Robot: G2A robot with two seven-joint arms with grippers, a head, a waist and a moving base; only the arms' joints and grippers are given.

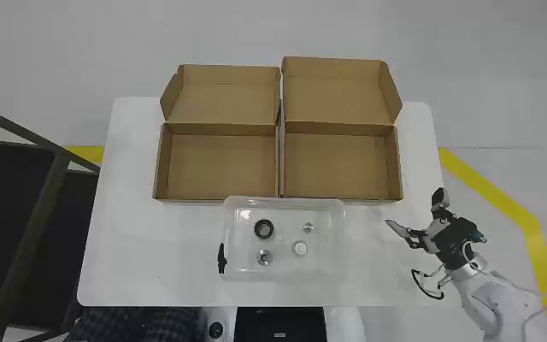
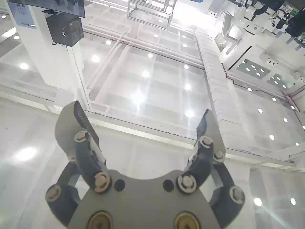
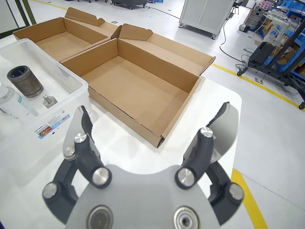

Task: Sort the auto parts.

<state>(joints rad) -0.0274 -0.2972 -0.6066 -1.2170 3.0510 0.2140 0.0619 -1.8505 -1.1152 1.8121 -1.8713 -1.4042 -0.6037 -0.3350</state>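
A clear plastic bin (image 1: 285,204) near the table's front edge holds the parts: a dark ring-shaped bearing (image 1: 264,227), a small metal bolt (image 1: 308,227), a white-capped bottle (image 1: 301,247) and a grey metal piece (image 1: 264,257). In the right wrist view the bearing (image 3: 25,80) stands upright as a dark cylinder beside the bolt (image 3: 49,101). My right gripper (image 1: 408,254) (image 3: 154,108) is open and holds nothing, well above the table's right edge, right of the bin. My left gripper (image 2: 141,108) is open, holds nothing and points up at the ceiling.
Two open cardboard boxes (image 1: 216,165) (image 1: 340,164) sit side by side behind the bin with flaps folded back; both look bare inside. The nearer box (image 3: 140,82) lies just ahead of my right gripper. A small dark object (image 1: 221,256) sits at the bin's left edge.
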